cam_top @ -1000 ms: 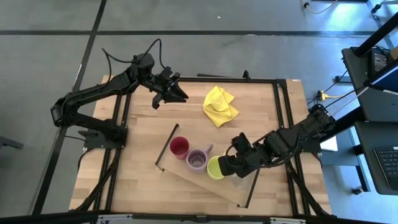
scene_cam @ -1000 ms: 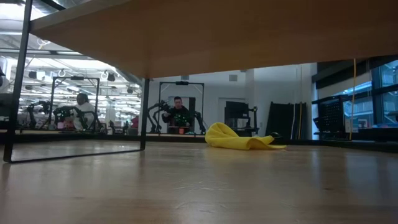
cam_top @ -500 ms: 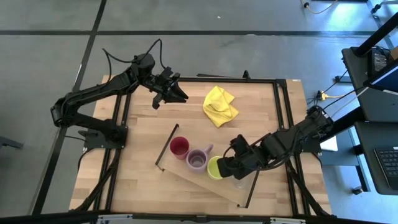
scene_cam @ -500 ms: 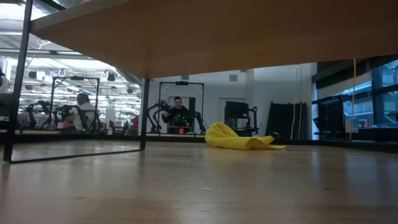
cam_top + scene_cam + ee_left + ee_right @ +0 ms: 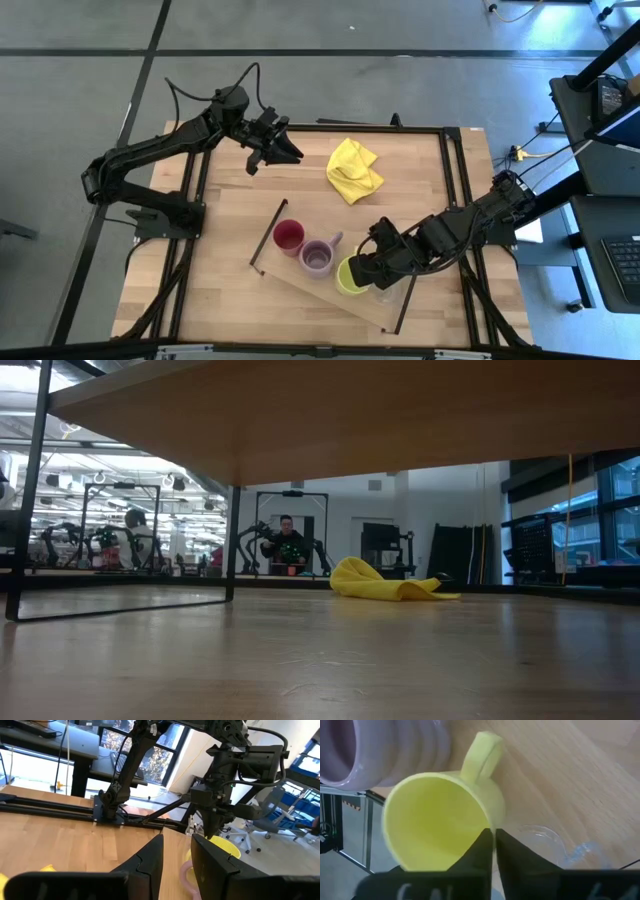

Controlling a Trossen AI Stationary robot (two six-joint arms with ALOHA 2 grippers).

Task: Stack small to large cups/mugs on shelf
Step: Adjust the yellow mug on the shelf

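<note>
The light-wood shelf point(image 5: 300, 283) lies slantwise on the table's near half. On it, in a row, are a red cup point(image 5: 288, 237), a purple mug point(image 5: 317, 258), a yellow-green mug point(image 5: 349, 278) and a clear glass tumbler point(image 5: 386, 294). My right gripper point(image 5: 366, 272) is shut on the yellow-green mug point(image 5: 437, 820), between the purple mug point(image 5: 395, 745) and the tumbler point(image 5: 547, 842). My left gripper point(image 5: 288, 151) is open and empty, in the air over the table's far left part. My right gripper pinches the yellow-green mug's rim wall point(image 5: 489, 822), one finger inside the mug and one outside, on the side near its handle point(image 5: 482, 747). The fingers slant down from the table's right. Whether the mug is clear of the shelf, I cannot tell.
A crumpled yellow cloth point(image 5: 353, 169) lies at the far middle of the table, also in the low view point(image 5: 390, 582). The shelf's black rails point(image 5: 268, 233) stand at its short ends. People and other arms show in the room behind.
My right gripper has hardly moved, and the yellow-green mug is still between the purple mug and the tumbler.
</note>
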